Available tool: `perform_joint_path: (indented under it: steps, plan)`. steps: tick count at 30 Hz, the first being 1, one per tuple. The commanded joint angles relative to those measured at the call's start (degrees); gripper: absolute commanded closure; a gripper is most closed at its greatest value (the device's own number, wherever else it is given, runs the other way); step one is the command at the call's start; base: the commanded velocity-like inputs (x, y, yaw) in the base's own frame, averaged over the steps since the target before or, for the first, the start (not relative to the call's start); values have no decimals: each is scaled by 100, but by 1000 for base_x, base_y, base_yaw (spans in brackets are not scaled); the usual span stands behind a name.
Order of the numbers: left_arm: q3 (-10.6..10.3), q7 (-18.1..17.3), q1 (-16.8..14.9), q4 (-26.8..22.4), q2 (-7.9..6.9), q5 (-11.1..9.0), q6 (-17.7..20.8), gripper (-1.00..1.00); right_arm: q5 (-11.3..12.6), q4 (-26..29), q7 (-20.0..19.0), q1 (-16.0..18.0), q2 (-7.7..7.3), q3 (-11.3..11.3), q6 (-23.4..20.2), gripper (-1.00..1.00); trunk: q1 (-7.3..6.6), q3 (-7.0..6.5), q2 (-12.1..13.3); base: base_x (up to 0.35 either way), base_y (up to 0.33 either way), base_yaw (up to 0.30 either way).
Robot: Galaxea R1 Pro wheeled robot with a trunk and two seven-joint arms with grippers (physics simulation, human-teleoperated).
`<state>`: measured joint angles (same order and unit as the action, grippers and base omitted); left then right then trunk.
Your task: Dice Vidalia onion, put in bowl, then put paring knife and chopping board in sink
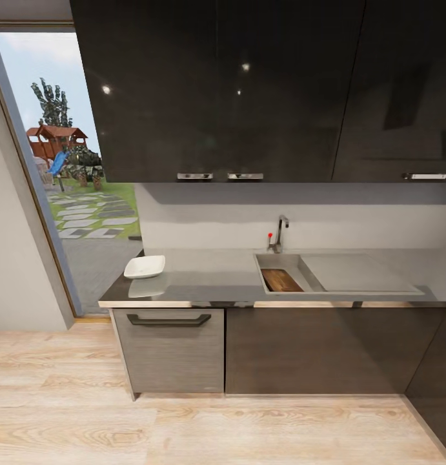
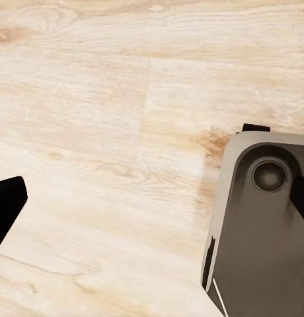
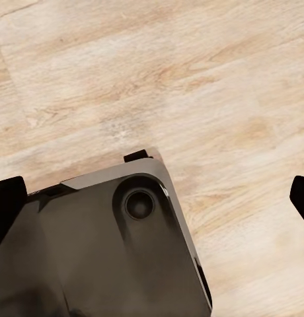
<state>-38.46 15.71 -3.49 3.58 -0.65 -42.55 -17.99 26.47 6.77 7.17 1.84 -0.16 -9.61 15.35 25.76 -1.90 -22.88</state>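
- Pale wood-grain floor (image 1: pixel 184 426) lies nearest you, and both wrist cameras look straight down onto it beside the grey robot base (image 2: pixel 264 231).
- Your left gripper (image 2: pixel 155 198) has its two dark fingertips (image 2: pixel 6 205) at opposite edges of the left wrist view, so the jaws stand wide with nothing between them.
- Your right gripper (image 3: pixel 155 198) reads the same: wide apart, bare floor and base between the tips.
- Past the floor you face dark lower cabinets (image 1: pixel 313 349) under the grey countertop (image 1: pixel 203 278).
- On the countertop's left end sits the white bowl (image 1: pixel 145 266), well apart from the sink (image 1: pixel 293 258).
- Inside the sink basin the chopping board (image 1: pixel 281 279) lies tilted against the near wall.
- Behind the basin stands the chrome tap (image 1: pixel 281 232) with its red knob (image 1: pixel 270 235).
- Dark upper cabinets (image 1: pixel 248 90) hang above.
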Motion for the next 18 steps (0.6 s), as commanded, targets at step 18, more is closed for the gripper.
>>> perform_joint_path:
  steps: [18]
  plan:
    - [-38, 11, -4, 12, 3, -19, -15, -100, 44, 0, 22, 1, -1, -49, 12, -100, 2, 2, -4, 0, 0, 0]
